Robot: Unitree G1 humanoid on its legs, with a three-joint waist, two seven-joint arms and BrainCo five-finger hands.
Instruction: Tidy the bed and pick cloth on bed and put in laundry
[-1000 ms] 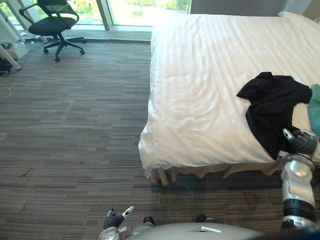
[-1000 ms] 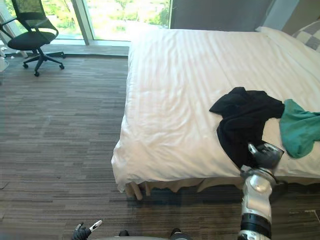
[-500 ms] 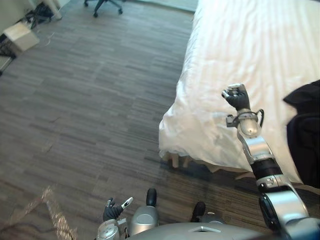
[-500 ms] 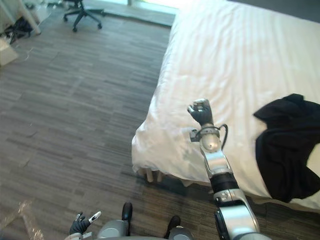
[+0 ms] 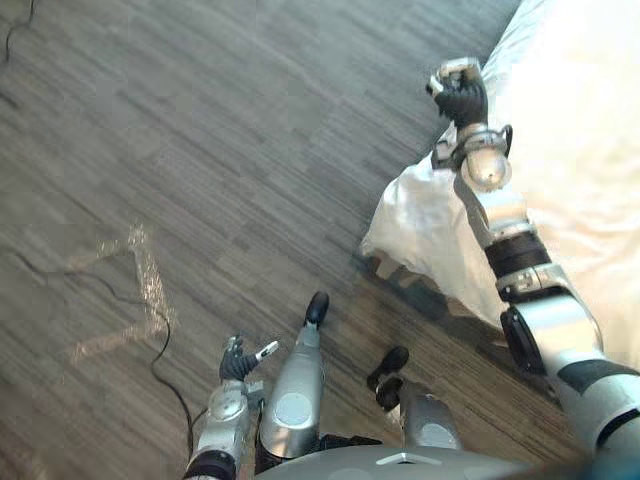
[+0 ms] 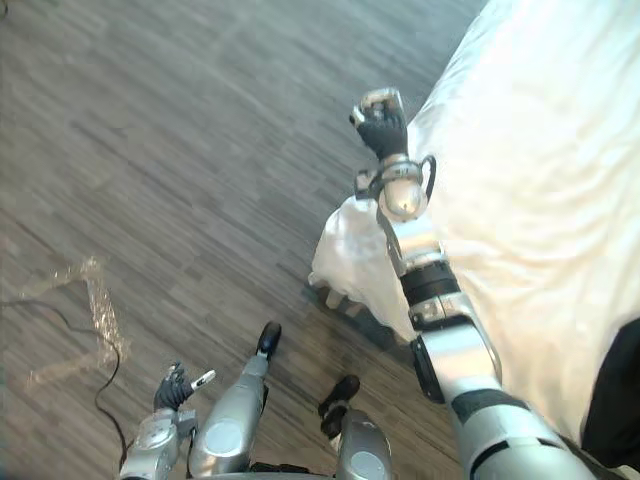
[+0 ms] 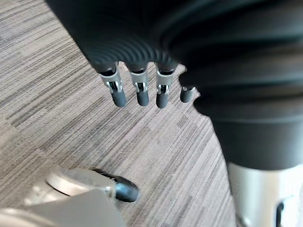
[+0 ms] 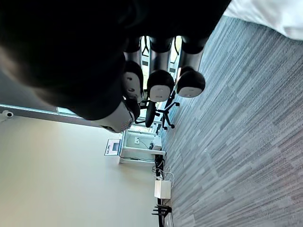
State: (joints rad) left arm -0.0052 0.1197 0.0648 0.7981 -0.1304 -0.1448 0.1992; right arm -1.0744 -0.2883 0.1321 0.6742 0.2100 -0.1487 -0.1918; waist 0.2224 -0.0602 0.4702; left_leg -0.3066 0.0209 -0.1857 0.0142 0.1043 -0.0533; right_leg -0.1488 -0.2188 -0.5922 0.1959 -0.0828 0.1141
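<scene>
The right hand [image 5: 461, 97] hangs at one o'clock over the floor just past the edge of the white-sheeted bed [image 5: 590, 150], fist curled and empty. The left hand [image 5: 238, 362] hangs at seven, fingers slack. The crumpled black cloth [image 6: 622, 400] lies ungrasped on the bed at four. The pick-up looks not yet begun, and the next move takes that fist farther away from the cloth.

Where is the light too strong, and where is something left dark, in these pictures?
Left eye view: the white bed sheet is overlit, its folds nearly lost towards the upper right. Right wrist view: the right hand is a dark shape against the well-lit carpet. Left wrist view: even light on the carpet, no glare.
</scene>
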